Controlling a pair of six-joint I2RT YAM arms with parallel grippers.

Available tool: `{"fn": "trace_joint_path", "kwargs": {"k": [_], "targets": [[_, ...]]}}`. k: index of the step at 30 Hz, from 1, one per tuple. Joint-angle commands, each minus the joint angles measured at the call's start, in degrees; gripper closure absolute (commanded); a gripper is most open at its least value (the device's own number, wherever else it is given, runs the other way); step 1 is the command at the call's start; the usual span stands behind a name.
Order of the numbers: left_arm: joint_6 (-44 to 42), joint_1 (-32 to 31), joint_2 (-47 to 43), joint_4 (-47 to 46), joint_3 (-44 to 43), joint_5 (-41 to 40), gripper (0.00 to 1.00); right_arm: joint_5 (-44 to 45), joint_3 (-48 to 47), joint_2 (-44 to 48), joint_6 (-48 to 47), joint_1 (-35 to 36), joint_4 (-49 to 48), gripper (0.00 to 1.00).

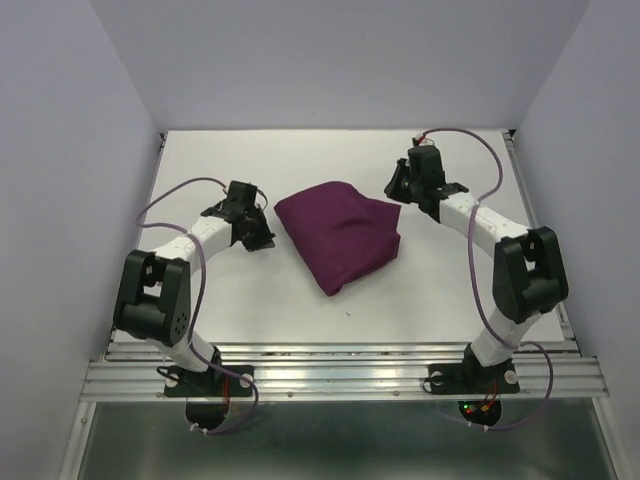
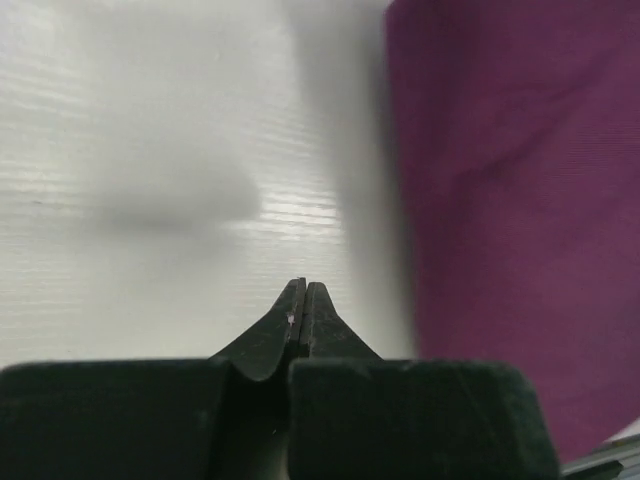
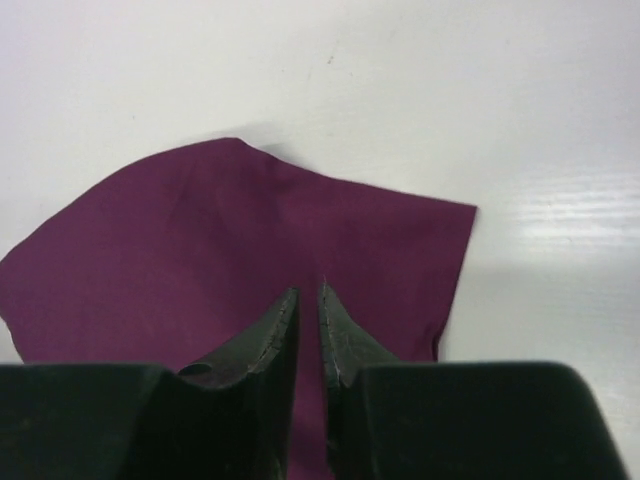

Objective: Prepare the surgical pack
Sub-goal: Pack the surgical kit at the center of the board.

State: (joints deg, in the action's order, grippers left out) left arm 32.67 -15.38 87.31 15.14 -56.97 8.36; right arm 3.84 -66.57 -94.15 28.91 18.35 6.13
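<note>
rail: metal rail (image 1: 350,370) runs along the near table edge, both arm bases bolted on it
lights: tiny red and green lights (image 1: 466,407) at the right base
cables: purple cables (image 1: 490,165) loop off each arm, hanging clear of the cloth
left gripper: left gripper (image 2: 305,290) is closed, fingers pressed together with nothing between them; it hangs over bare table just left of the cloth, not touching it
cloth: deep-purple cloth (image 1: 340,235) lies mid-table between the two grippers, folded into a lumpy bundle with a corner pointing to the near side; what is inside does not show
right gripper: right gripper (image 3: 308,295) sits at the cloth's far right corner, above the fabric; jaws nearly together with a thin gap, nothing pinched
in the way: only the bundle itself lies between the two grippers
table: white table (image 1: 430,290), faintly ribbed and a bit glossy, soft shadows beside the cloth
walls: plain pale lavender walls (image 1: 60,150) close in the left, right and far sides
</note>
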Motion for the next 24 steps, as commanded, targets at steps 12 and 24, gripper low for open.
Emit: {"fn": "trace_joint_path", "kwargs": {"k": [12,24], "targets": [[5.9,-7.6,15.8,-9.1,-0.9,-0.3,1.00,-5.2,-17.9,-22.6,-3.8,3.6,6.7,0.83],[3.1,-9.1,15.2,-8.6,-6.8,1.7,1.00,-6.7,-11.3,-22.5,-0.1,5.3,3.4,0.87]]}}
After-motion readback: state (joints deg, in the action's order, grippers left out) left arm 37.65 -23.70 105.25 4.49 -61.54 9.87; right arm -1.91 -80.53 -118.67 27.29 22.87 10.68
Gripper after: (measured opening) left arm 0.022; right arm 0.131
